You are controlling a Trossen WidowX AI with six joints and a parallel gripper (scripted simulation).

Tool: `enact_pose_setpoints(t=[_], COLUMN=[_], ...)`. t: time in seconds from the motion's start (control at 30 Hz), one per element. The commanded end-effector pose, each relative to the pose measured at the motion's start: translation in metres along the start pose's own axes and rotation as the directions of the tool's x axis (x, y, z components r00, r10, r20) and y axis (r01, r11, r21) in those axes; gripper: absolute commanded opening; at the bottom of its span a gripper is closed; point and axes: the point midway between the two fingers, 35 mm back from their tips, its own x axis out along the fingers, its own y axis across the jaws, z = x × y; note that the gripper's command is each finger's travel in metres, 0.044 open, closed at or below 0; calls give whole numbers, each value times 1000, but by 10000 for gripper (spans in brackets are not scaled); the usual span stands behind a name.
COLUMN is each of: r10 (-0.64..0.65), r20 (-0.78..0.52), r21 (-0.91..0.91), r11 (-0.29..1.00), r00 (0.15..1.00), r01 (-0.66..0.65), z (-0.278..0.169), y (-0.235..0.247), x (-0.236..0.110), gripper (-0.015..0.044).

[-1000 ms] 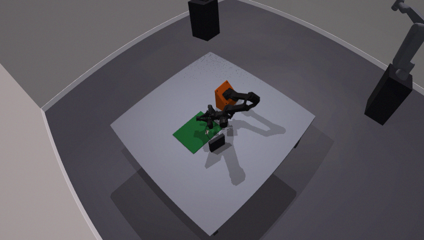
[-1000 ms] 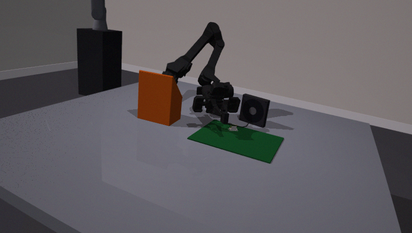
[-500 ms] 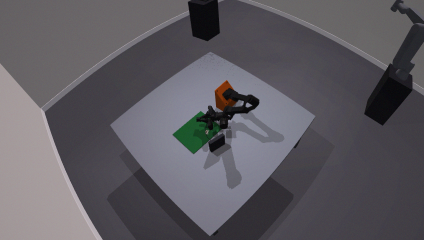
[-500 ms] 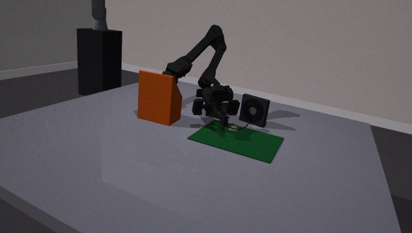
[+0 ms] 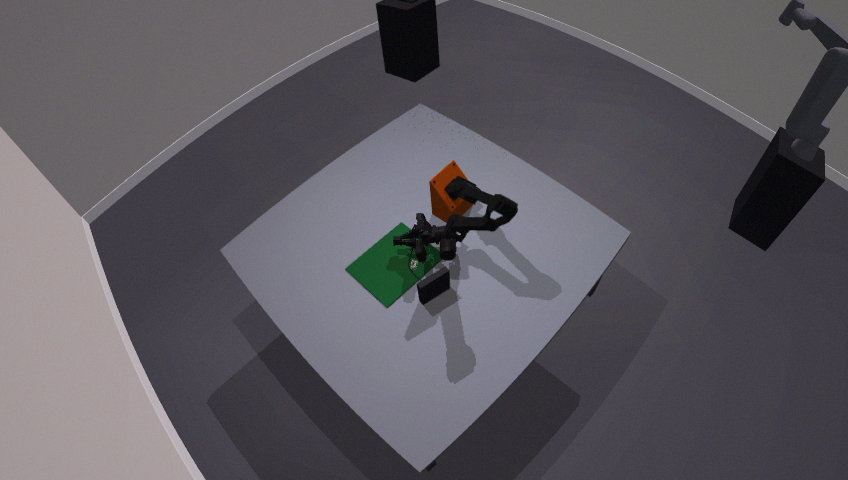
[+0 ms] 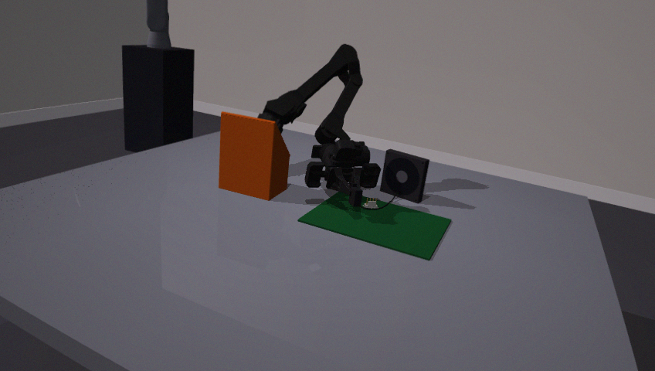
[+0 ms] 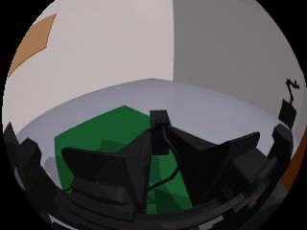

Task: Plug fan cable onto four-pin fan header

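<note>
Shoulder and elbow links rise from behind the orange wedge-shaped block, fold sharply at the top, and drop our forearm steeply toward the green board, so that the wrist points down at the board's edge on the orange block's side. Our gripper hangs low over that edge with its fingers drawn close and pinching the fan's plug, a small dark block seen at the fingertips in the wrist view, with the thin black cable trailing back from it between the fingers. Measured from the board, the plug is held up above the surface and well away from the pale four-pin fan header; plug and header do not touch, and the plug is not over the pins. The black fan stands upright on the grey table just off the board's far edge, beside the gripper, its cable curving down from it toward the header. The orange block stands off the board's edge on the gripper's side, apart from it.
</note>
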Motion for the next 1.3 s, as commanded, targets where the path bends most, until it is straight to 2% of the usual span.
enact_pose_setpoints(t=[0.0, 1.27], r10=[-3, -4], r20=[4, 4], r21=[2, 2], r11=[1000, 1000], r00=[1000, 1000], r01=[3, 4], z=[-4, -31], y=[0, 0], x=[2, 7], gripper=[0, 0])
